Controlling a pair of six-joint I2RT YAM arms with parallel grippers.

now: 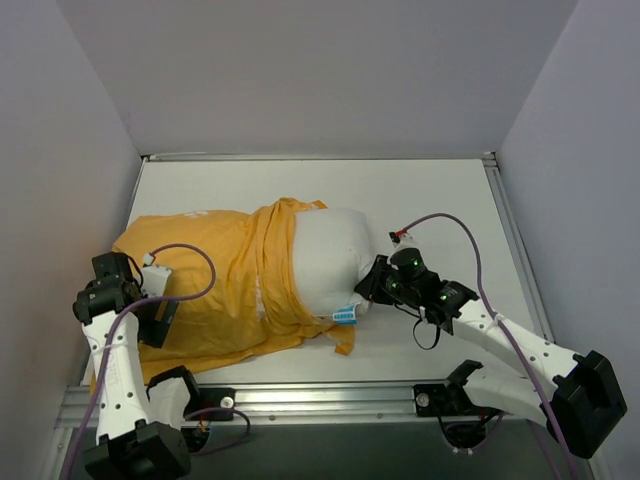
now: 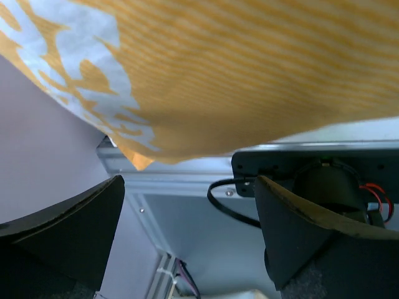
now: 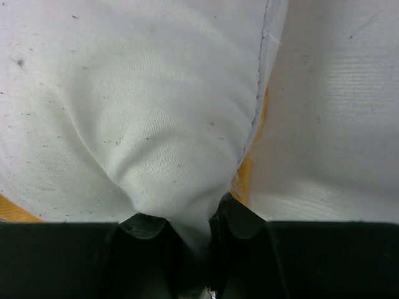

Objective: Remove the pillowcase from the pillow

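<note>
The orange-yellow pillowcase point(image 1: 205, 290) lies on the left half of the table, bunched into folds around the middle of the white pillow point(image 1: 330, 260). The pillow's right end is bare, with a small blue-and-white tag point(image 1: 345, 314) at its near corner. My right gripper point(image 1: 370, 285) is shut on that end; in the right wrist view its jaws point(image 3: 190, 227) pinch a fold of the pillow point(image 3: 156, 112), with a sliver of pillowcase point(image 3: 252, 168) beside it. My left gripper point(image 1: 160, 322) is open over the near-left part of the pillowcase point(image 2: 249, 75), nothing between its fingers point(image 2: 68, 230).
Grey walls close in the white table point(image 1: 440, 200) on the left, back and right. An aluminium rail point(image 1: 330, 398) runs along the near edge, carrying both arm bases. A black mount point(image 2: 324, 177) and a cable point(image 2: 230, 205) lie close in front of the left gripper.
</note>
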